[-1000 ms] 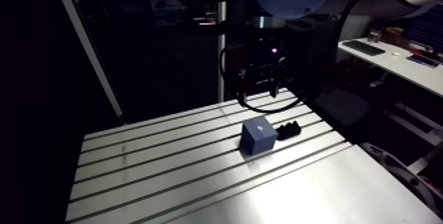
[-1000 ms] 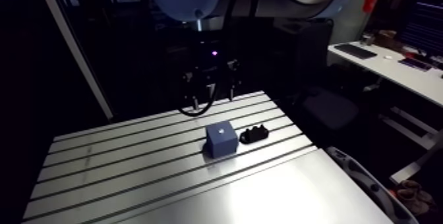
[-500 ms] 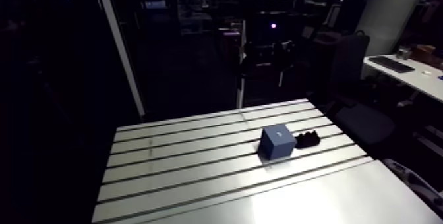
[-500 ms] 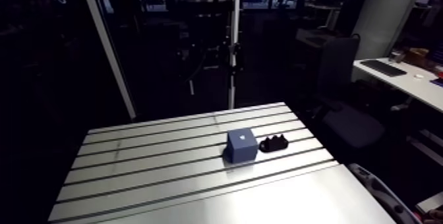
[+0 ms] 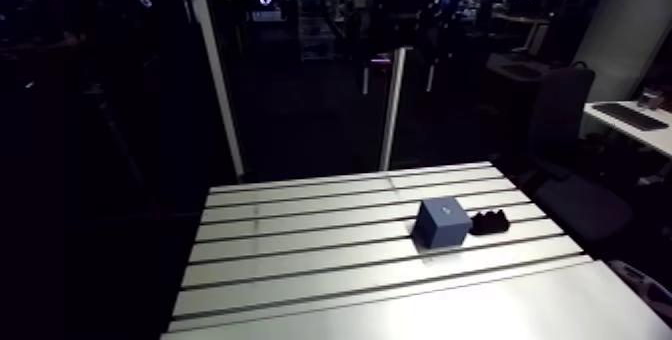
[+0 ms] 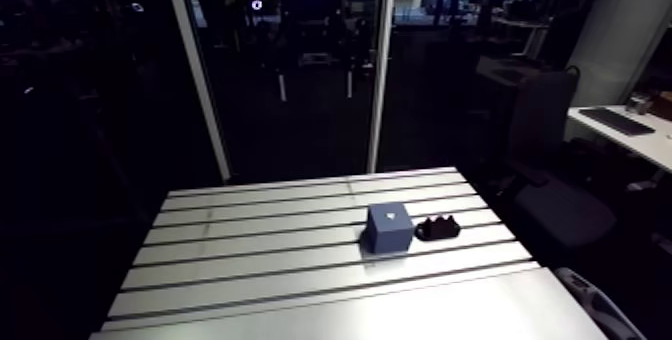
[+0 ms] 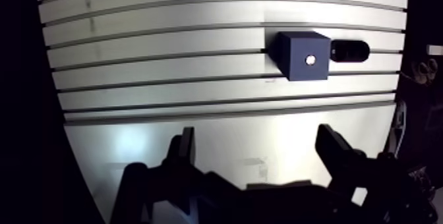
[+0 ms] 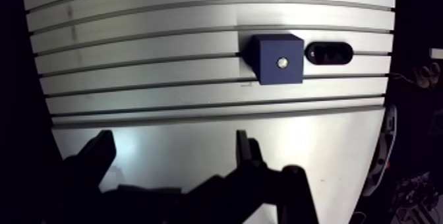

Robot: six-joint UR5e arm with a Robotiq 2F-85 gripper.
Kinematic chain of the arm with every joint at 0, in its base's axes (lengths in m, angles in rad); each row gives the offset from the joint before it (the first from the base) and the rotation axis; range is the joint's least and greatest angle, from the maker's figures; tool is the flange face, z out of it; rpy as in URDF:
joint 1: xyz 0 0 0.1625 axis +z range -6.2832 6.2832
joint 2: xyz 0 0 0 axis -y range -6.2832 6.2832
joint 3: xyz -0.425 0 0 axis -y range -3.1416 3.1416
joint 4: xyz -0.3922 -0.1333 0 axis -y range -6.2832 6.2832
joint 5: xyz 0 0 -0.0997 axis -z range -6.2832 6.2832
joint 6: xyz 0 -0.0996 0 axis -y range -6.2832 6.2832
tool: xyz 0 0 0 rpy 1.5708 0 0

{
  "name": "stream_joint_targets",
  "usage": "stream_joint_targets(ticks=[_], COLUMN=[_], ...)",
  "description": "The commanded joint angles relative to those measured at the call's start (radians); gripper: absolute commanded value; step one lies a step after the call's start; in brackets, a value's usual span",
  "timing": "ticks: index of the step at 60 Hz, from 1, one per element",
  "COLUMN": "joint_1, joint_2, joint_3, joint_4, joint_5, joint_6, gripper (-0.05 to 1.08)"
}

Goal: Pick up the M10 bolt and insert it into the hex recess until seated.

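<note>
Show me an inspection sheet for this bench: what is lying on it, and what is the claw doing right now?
Surface: slotted aluminium table, bare metal with a patch of bright glare.
Job's things: dark blue block standing on the table, with a small bright spot on its top face; small black part close beside the block, too dark to tell whether it is the bolt.
Clutter: nothing seen.
Claw: open, holding nothing, high above the table; the block lies ahead of it.
Cables: nothing seen.
Surroundings: glass panels, an office chair, and a desk with a keyboard.
</note>
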Motion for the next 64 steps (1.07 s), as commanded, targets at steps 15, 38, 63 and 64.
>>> stream_joint_targets(ticks=[15,38,63,64], joint_1=[0.05,0.05,0.05,0.05], joint_2=[-0.031,-0.038,-0.036,-0.036], joint_3=[-0.175,-0.167,-0.163,-0.163], joint_4=[0.188,0.187,0.182,0.182], joint_5=[0.013,0.006,0.006,0.006], joint_6=[0.021,0.017,0.017,0.017], gripper=[0.0,0.0,0.0,0.0])
